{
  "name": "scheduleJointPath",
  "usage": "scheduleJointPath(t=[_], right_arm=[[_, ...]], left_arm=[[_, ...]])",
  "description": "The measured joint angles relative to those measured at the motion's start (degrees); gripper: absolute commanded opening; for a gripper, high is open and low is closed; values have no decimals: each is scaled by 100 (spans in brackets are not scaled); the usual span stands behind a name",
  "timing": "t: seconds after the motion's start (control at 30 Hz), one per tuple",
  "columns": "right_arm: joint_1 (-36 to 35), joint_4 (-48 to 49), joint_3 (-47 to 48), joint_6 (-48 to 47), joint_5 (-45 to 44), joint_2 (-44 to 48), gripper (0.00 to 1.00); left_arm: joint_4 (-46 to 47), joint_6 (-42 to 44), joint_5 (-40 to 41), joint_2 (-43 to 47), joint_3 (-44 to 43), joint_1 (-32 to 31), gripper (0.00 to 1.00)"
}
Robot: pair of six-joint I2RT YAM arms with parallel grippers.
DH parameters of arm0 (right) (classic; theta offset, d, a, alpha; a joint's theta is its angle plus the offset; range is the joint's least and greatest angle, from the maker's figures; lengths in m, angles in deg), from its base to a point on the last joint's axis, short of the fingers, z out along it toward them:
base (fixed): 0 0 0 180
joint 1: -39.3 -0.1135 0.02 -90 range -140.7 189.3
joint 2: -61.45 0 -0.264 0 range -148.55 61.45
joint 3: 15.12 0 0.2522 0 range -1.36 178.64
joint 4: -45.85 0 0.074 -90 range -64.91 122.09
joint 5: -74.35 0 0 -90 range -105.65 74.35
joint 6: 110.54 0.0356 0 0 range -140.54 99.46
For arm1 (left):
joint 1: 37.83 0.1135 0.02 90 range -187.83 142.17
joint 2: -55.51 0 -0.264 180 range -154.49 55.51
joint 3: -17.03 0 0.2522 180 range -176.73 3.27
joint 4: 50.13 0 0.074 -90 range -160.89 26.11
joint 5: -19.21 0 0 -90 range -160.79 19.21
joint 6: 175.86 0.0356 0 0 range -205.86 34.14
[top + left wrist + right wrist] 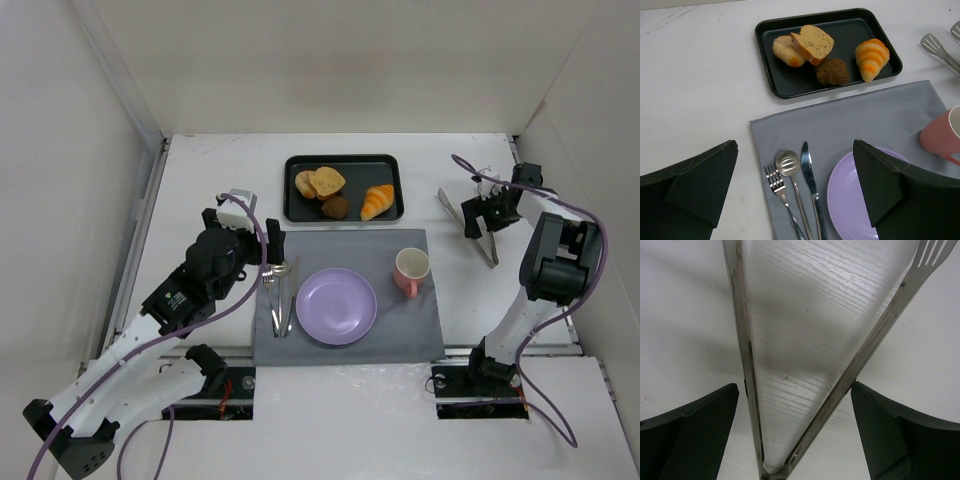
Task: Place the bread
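Note:
The bread (pixel 328 181) is a golden-brown slice leaning on a pale bun inside the black tray (pixel 345 160); it also shows in the left wrist view (pixel 812 42). The purple plate (pixel 337 307) lies bare on the grey mat, and its left part shows in the left wrist view (pixel 845 192). My left gripper (pixel 275 240) is open and empty above the cutlery (pixel 795 146). My right gripper (pixel 490 212) is open and straddles the metal tongs (pixel 481 232) near their hinge (pixel 795 390). Its right finger is at the tongs' arm (pixel 875 335).
The tray also holds a pale bun (pixel 786 51), a brown muffin (pixel 832 72) and an orange croissant (pixel 871 58). A fork, spoon and knife (pixel 810 175) lie left of the plate. A pink cup (pixel 411 270) stands on the mat's right side. White walls enclose the table.

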Motion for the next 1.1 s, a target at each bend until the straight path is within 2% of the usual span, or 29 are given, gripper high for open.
scheduleJointPath(t=[1.1], right_arm=[[-37,-343,-2,-409,-446,-63,94]], left_arm=[[0,0,0,0,0,0,100]])
